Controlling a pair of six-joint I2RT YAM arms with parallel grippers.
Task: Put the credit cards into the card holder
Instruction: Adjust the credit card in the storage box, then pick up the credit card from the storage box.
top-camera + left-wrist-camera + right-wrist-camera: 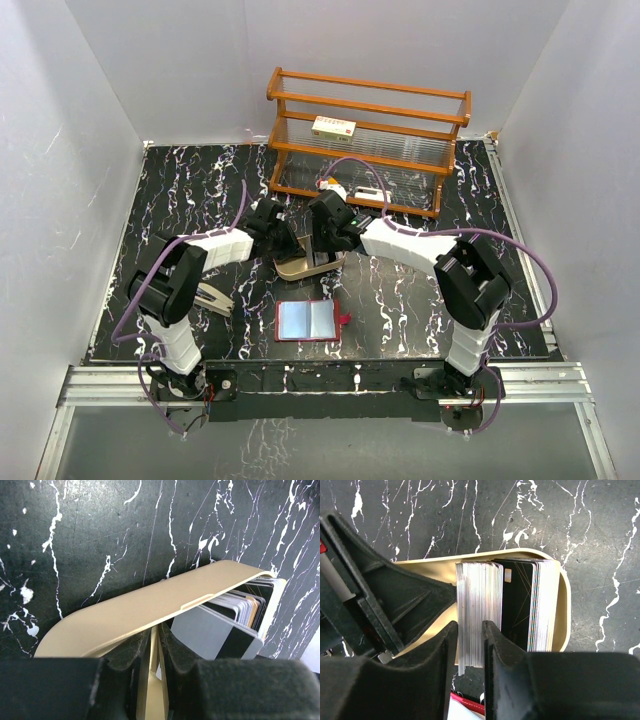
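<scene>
I see white walls (80, 120) around the black marbled surface (420, 300); a wooden rack (400, 140) stands at its far edge.

Table (420, 300): black marble-look top, white veins, smooth, slight sheen. Tray (150, 610): tan, smooth, matt; wood or plastic, can't tell. Credit cards (477, 605): thin plastic, glossy pearly edges; the black one at 3 o'clock of the pale stack is satin with fine gold lines. Card holder (307, 321), 6 o'clock of tray: dark red cover, shiny clear bluish plastic pockets. Rack (400, 145), 12 o'clock: glossy varnished wood, clear ribbed plastic panels.
</scene>
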